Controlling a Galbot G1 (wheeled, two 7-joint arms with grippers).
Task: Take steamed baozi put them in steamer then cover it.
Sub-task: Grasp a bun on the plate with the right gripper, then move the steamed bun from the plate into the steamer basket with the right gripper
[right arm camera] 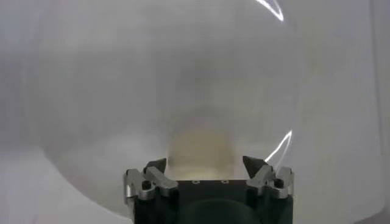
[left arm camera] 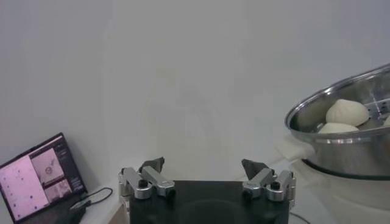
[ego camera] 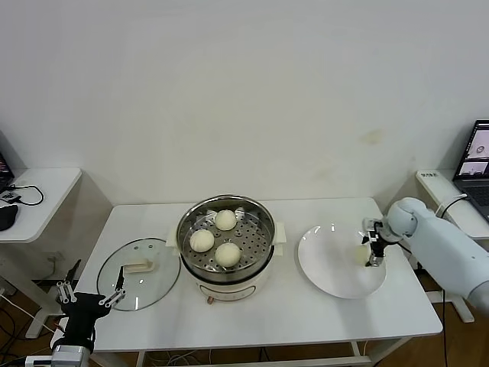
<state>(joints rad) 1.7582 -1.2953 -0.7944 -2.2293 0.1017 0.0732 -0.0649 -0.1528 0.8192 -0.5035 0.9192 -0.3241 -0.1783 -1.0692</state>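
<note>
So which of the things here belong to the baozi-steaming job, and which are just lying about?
Part of the job:
- steamer, three baozi on its tray
- last baozi on the plate, right end effector open around it
- cover, lying beside the steamer
- left end effector, open and idle at the table's near-left corner

Just lying about:
- laptop on the side table to the right
</note>
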